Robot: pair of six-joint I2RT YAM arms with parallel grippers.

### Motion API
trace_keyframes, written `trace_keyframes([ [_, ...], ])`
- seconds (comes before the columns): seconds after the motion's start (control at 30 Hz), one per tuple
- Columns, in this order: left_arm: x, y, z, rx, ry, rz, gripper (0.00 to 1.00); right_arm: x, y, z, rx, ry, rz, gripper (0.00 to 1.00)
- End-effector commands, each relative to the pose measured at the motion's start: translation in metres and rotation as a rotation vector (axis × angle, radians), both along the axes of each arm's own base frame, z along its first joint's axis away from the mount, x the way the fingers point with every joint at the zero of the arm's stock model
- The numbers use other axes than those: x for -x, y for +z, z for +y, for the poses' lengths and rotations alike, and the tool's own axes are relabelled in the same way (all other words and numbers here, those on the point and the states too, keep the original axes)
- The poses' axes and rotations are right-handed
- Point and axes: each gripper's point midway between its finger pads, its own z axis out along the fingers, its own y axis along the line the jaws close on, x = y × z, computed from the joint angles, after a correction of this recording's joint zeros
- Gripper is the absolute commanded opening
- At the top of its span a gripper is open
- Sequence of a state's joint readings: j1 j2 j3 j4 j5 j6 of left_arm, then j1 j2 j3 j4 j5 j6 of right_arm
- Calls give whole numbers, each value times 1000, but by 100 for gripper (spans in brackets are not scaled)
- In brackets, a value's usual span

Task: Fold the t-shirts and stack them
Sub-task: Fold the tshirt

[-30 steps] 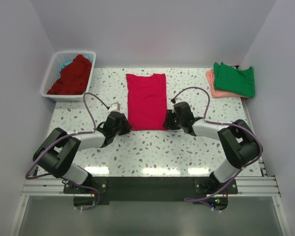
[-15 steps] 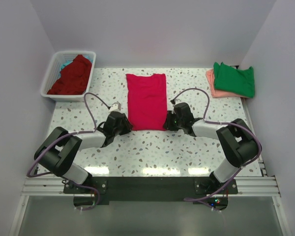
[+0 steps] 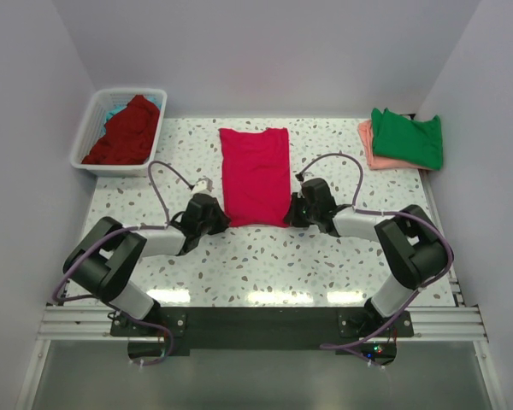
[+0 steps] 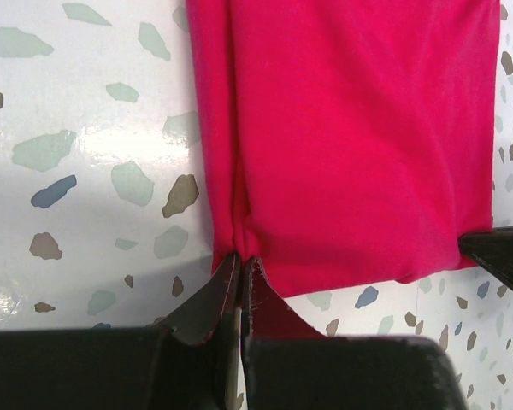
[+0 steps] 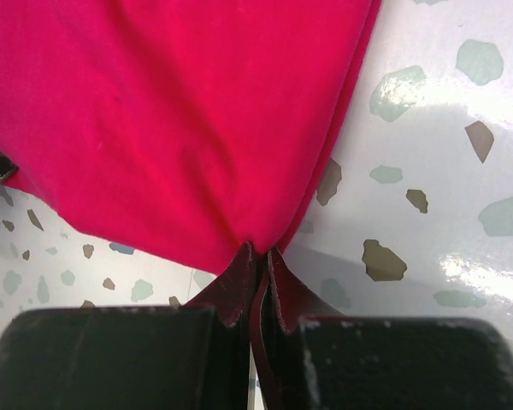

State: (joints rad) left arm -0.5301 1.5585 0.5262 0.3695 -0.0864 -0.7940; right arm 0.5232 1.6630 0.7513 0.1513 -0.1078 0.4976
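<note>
the left gripper (image 4: pixel 239 266) and right gripper (image 5: pixel 261 256) each clamp shut on a near hem corner of the crimson t-shirt (image 3: pixel 255 175), a long strip lying midway on the table (image 3: pixel 325 256). next, likely release both corners without lifting them.

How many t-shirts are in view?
5: pink shirt mid-table, dark red shirt and teal shirt in the basket, green shirt atop salmon shirt far right. Others may hide beneath.

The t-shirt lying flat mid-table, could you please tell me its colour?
The t-shirt is plain bright crimson-pink, clearest in the left wrist view.
</note>
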Motion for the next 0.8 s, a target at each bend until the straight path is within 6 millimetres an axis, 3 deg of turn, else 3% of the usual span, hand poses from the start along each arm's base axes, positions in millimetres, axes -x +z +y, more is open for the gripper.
trace_keyframes([
  [0.0,-1,0,-3,-2,-21,0,0,12,-9,0,24,25,44,0],
  [0.23,10,7,11,-42,-6,-12,0,23,-3,-7,53,24,31,0],
  [0.53,47,9,21,-151,15,-8,0,50,11,-8,137,33,-39,0],
  [0.77,75,15,27,-159,63,-9,0,87,17,-9,165,19,-56,0],
])
